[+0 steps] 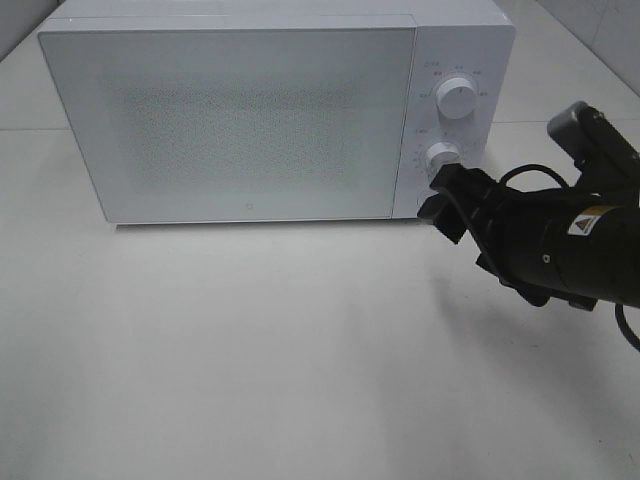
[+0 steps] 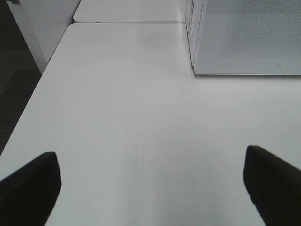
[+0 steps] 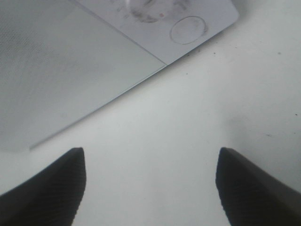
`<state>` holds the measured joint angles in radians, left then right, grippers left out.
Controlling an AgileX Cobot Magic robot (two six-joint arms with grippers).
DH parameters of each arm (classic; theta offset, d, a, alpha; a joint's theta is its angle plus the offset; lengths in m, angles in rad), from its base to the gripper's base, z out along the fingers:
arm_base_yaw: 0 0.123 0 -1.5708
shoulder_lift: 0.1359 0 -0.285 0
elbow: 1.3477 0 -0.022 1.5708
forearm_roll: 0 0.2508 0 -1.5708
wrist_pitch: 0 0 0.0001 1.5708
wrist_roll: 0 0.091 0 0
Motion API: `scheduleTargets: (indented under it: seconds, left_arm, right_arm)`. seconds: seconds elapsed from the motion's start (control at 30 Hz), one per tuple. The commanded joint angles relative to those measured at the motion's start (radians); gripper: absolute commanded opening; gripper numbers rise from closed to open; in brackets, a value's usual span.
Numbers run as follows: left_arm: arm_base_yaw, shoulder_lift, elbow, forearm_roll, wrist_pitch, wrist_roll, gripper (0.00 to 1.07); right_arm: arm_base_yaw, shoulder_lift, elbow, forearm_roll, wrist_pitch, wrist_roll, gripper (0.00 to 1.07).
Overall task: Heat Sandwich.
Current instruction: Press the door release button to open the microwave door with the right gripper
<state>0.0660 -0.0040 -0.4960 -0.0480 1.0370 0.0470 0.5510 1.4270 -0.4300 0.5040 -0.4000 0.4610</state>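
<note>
**White tabletop, shut microwave, right hand at the dials**

White tabletop [image 1: 250,350] filled the high view, with a white microwave [image 1: 250,110] standing at its far side. The microwave's door [image 1: 230,120] was shut, and its frosted, speckled panel let nothing inside show through. The sandwich could not be seen in any view. To the right of the door, the control panel [image 1: 455,130] carried an upper knob [image 1: 458,99] and a lower knob [image 1: 440,156].

The right hand [image 1: 437,196] reached in from the right side and hovered above the tabletop, just in front of the lower knob. Whether it touched the knob could not be told. In the right wrist view its two dark fingers [image 3: 47,188] stood well apart, with only bare tabletop between them and nothing in their hold. The microwave's lower front corner lay close ahead of them, with a round outline [image 3: 188,29] on the panel there.

The left hand [image 2: 150,188] was out of the high view. In the left wrist view its fingers [image 2: 273,188] were spread wide over bare tabletop and gripped nothing. From there the microwave's front corner [image 2: 244,37] sat well ahead and off to one side. A strip of dark floor [image 2: 14,70] ran along the tabletop's edge on the other side.
</note>
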Motion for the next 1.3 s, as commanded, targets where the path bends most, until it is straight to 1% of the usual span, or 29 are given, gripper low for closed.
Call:
scheduleTargets:
  seconds: [0.03,0.07,0.1,0.17,0.2,0.23,0.27,0.3,0.33,0.37,0.4,0.47,0.5,0.53,0.6,0.67,0.7,0.77,0.83,0.93,0.97,1.0,1.1,1.13,1.3]
  left_arm:
    - [0.000,-0.026,0.003,-0.004,-0.008,0.000,1.01]
    - [0.000,-0.026,0.003,-0.004,-0.008,0.000,1.01]
    - [0.000,-0.026,0.003,-0.004,-0.008,0.000,1.01]
    - [0.000,-0.026,0.003,-0.004,-0.008,0.000,1.01]
    - [0.000,-0.026,0.003,-0.004,-0.008,0.000,1.01]
    - [0.000,-0.026,0.003,-0.004,-0.008,0.000,1.01]
    - [0.000,-0.026,0.003,-0.004,-0.008,0.000,1.01]
    - [0.000,-0.026,0.003,-0.004,-0.008,0.000,1.01]
    - [0.000,-0.026,0.003,-0.004,-0.008,0.000,1.01]
    - [0.000,-0.026,0.003,-0.004,-0.008,0.000,1.01]
    - [0.000,-0.026,0.003,-0.004,-0.008,0.000,1.01]
    - [0.000,-0.026,0.003,-0.004,-0.008,0.000,1.01]
    - [0.000,-0.026,0.003,-0.004,-0.008,0.000,1.01]
    - [0.000,-0.026,0.003,-0.004,-0.008,0.000,1.01]
    - [0.000,-0.026,0.003,-0.004,-0.008,0.000,1.01]
    - [0.000,-0.026,0.003,-0.004,-0.008,0.000,1.01]
    - [0.000,-0.026,0.003,-0.004,-0.008,0.000,1.01]
    - [0.000,-0.026,0.003,-0.004,-0.008,0.000,1.01]
    - [0.000,-0.026,0.003,-0.004,-0.008,0.000,1.01]
    - [0.000,-0.026,0.003,-0.004,-0.008,0.000,1.01]
    - [0.000,-0.026,0.003,-0.004,-0.008,0.000,1.01]
    - [0.000,-0.026,0.003,-0.004,-0.008,0.000,1.01]
    - [0.000,-0.026,0.003,-0.004,-0.008,0.000,1.01]
    - [0.000,-0.026,0.003,-0.004,-0.008,0.000,1.01]
    - [0.000,-0.026,0.003,-0.004,-0.008,0.000,1.01]
  right_arm:
    - [-0.003,-0.036,-0.036,-0.010,0.125,-0.172,0.75]
    - [-0.003,-0.044,-0.053,-0.010,0.174,-0.229,0.75]
    - [-0.003,-0.054,-0.088,-0.010,0.265,-0.323,0.75]
    - [-0.003,-0.054,-0.121,-0.016,0.364,-0.397,0.75]
    - [-0.003,-0.054,-0.121,-0.016,0.364,-0.397,0.75]
    - [-0.003,-0.054,-0.138,-0.031,0.412,-0.428,0.75]
    - [-0.003,-0.054,-0.169,-0.091,0.493,-0.450,0.75]
    - [-0.003,-0.054,-0.184,-0.127,0.531,-0.448,0.75]
    - [-0.003,-0.054,-0.184,-0.127,0.531,-0.448,0.75]
    - [-0.003,-0.054,-0.203,-0.173,0.580,-0.445,0.75]
    - [-0.003,-0.054,-0.241,-0.256,0.675,-0.426,0.75]
    - [-0.003,-0.054,-0.274,-0.343,0.759,-0.392,0.75]
    - [-0.003,-0.054,-0.274,-0.343,0.759,-0.392,0.75]
    - [-0.003,-0.054,-0.308,-0.422,0.845,-0.363,0.75]
    - [-0.003,-0.054,-0.334,-0.481,0.922,-0.346,0.75]
    - [-0.003,-0.054,-0.346,-0.504,0.956,-0.340,0.75]
    - [-0.003,-0.054,-0.364,-0.550,1.031,-0.327,0.75]
    - [-0.003,-0.055,-0.378,-0.586,1.098,-0.319,0.75]
    - [-0.003,-0.061,-0.380,-0.594,1.117,-0.313,0.75]
    - [-0.003,-0.112,-0.380,-0.610,1.150,-0.297,0.75]
    - [-0.003,-0.151,-0.380,-0.610,1.156,-0.297,0.75]
    - [-0.003,-0.151,-0.380,-0.610,1.156,-0.297,0.75]
    - [-0.003,-0.219,-0.380,-0.610,1.177,-0.297,0.75]
    - [-0.003,-0.273,-0.380,-0.610,1.205,-0.297,0.75]
    - [-0.003,-0.345,-0.380,-0.610,1.258,-0.297,0.75]
